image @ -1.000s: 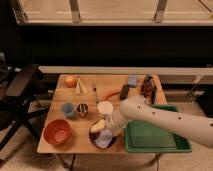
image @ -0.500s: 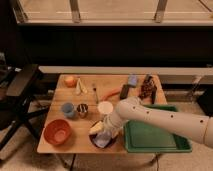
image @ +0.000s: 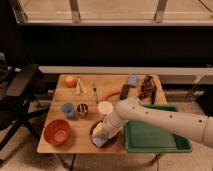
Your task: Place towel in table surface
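The gripper (image: 103, 131) sits low in the purple bowl (image: 114, 144) at the lower centre of the frame, right on the towel (image: 99, 140), a pale bundle lying inside that bowl. Whether the jaws are apart or clamped on the cloth cannot be told. The towel is not yet on the counter (image: 80, 131). The likely trouble is a thin pinch: soft cloth could slip free on the lift and fall back into the bowl. A snagged fold might also drag or tip the bowl. The white cup (image: 105, 107) just above and the green tray (image: 156, 149) just right leave little room for a wide swing.
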Motion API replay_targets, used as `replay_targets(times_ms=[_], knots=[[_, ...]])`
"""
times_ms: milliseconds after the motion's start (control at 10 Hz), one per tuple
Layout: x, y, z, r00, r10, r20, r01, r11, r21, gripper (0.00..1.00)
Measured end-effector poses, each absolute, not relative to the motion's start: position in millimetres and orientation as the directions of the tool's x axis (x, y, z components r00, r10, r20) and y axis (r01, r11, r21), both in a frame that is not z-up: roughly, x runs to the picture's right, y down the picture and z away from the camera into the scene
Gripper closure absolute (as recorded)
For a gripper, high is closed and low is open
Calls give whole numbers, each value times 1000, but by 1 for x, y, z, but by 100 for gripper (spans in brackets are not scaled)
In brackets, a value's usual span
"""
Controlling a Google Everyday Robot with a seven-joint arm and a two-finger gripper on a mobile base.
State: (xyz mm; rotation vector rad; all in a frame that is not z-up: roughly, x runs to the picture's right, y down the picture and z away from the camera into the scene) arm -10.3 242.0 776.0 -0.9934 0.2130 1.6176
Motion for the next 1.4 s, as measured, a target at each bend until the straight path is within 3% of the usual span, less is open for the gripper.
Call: replay_targets(times_ms=[400,500,1000,1400], knots=[[-11,240,773,30,728,-685,-872,-315,-374,95],[-11,238,771,30,732,-680,-869,-317,-380,99],[22,186,739,19,725,-689,-716,-471,-515,100],[88,123,734,-84,752,-654,-702,-510,-497,100]])
